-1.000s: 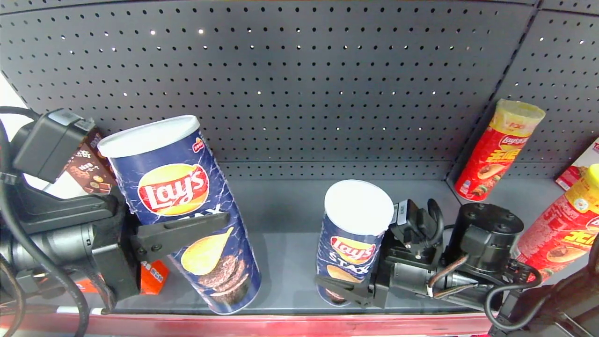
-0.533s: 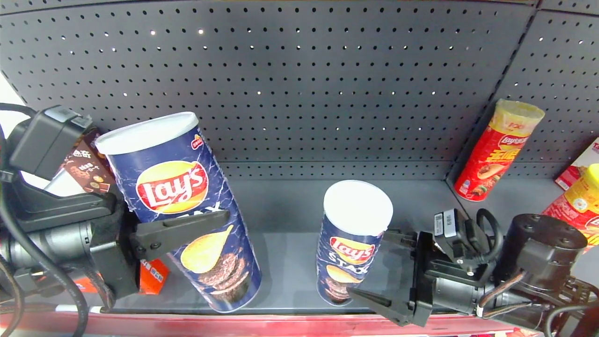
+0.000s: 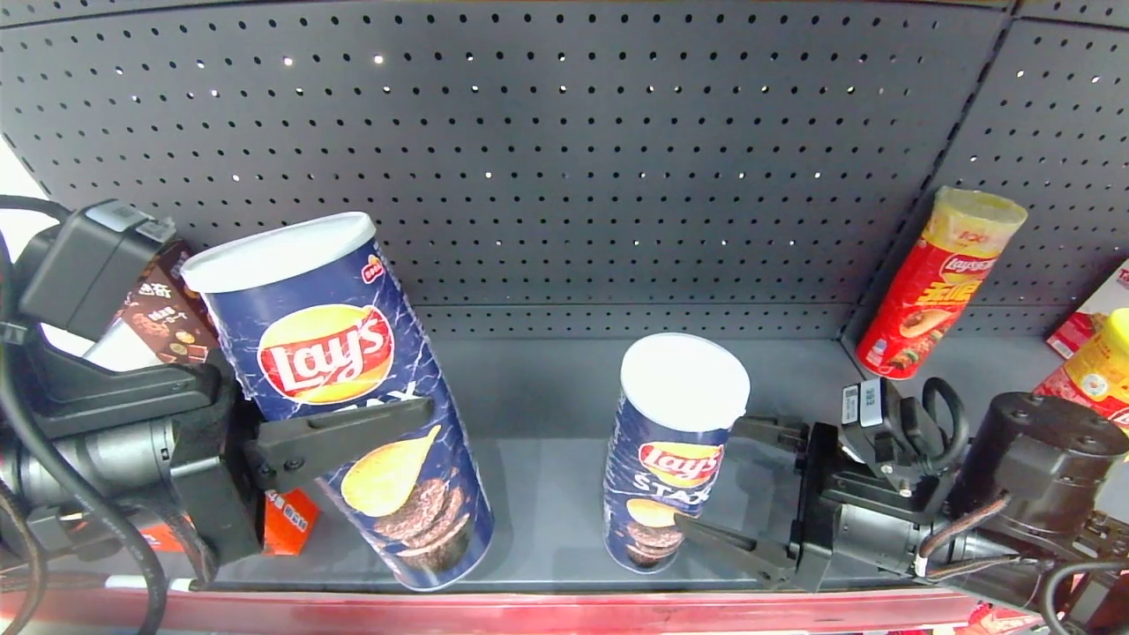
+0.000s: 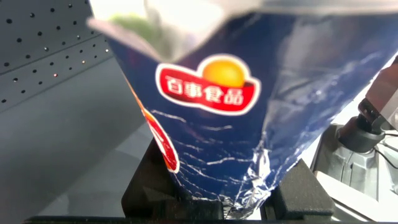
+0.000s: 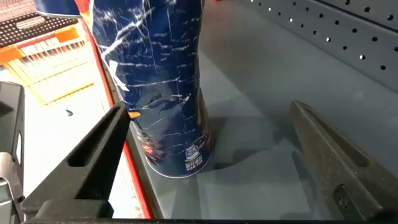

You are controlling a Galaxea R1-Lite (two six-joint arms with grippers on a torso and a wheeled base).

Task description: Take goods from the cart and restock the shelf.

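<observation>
My left gripper (image 3: 340,432) is shut on a tall blue chip can (image 3: 353,397), which it holds tilted over the left part of the grey shelf (image 3: 538,397). In the left wrist view the same can (image 4: 249,99) rises from between my gripper (image 4: 224,202). A second, smaller blue chip can (image 3: 675,459) stands on the shelf near its front edge. My right gripper (image 3: 750,489) is open just to the right of it, fingertips level with its lower half. In the right wrist view this can (image 5: 158,93) stands at the mouth of my open gripper (image 5: 211,162), close to one finger (image 5: 93,155).
Red chip cans (image 3: 939,282) (image 3: 1085,379) stand at the right end of the shelf. A brown box (image 3: 168,313) and an orange box (image 3: 291,520) sit behind my left arm. A pegboard wall (image 3: 564,159) backs the shelf, and a red strip (image 3: 529,610) edges its front.
My right gripper drew back to the right from the smaller can. The can still stands free, shifted slightly right. My left arm with its can has barely moved.
</observation>
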